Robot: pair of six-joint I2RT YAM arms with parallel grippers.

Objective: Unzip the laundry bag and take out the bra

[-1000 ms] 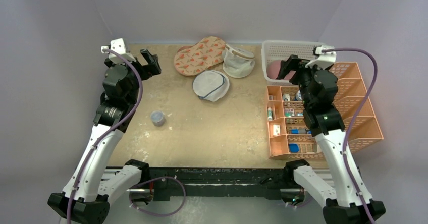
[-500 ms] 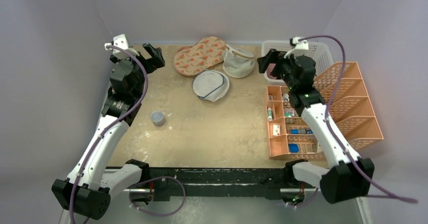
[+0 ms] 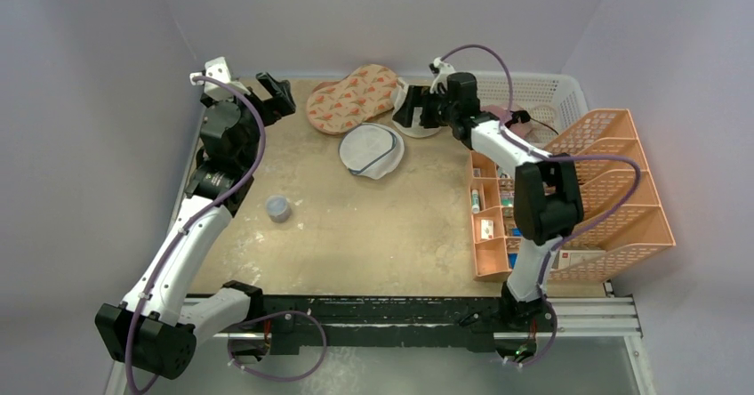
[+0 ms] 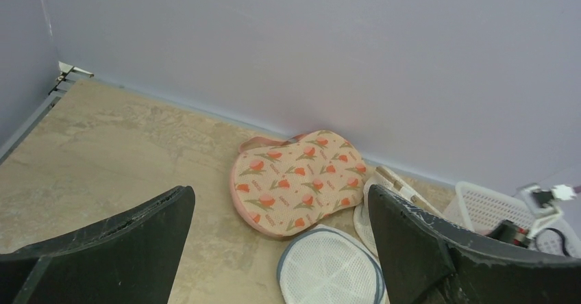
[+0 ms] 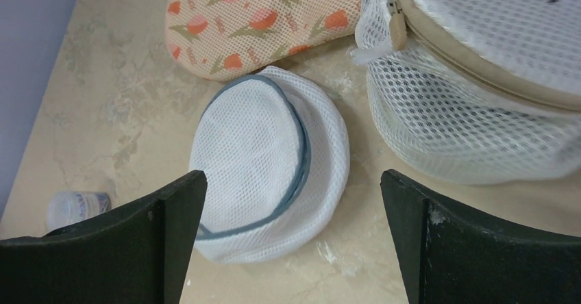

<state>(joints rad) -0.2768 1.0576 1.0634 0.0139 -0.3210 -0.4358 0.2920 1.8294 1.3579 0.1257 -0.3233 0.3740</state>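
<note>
The laundry bag lies flat at the back of the table, peach with orange-red tulip prints. It also shows in the left wrist view and in the right wrist view. The bra seems to be in the white basket. My left gripper is open and empty, held above the table to the left of the bag, with the bag ahead between its fingers. My right gripper is open and empty, held over the white mesh pouches to the right of the bag.
A round white mesh pouch with dark trim lies in front of the bag. A white mesh cup-shaped pouch sits to the bag's right. A white basket and an orange organiser stand at the right. A small jar stands mid-left.
My right arm has swung left from over the basket and organiser to over the mesh pouches. My left gripper has moved a little toward the back wall.
</note>
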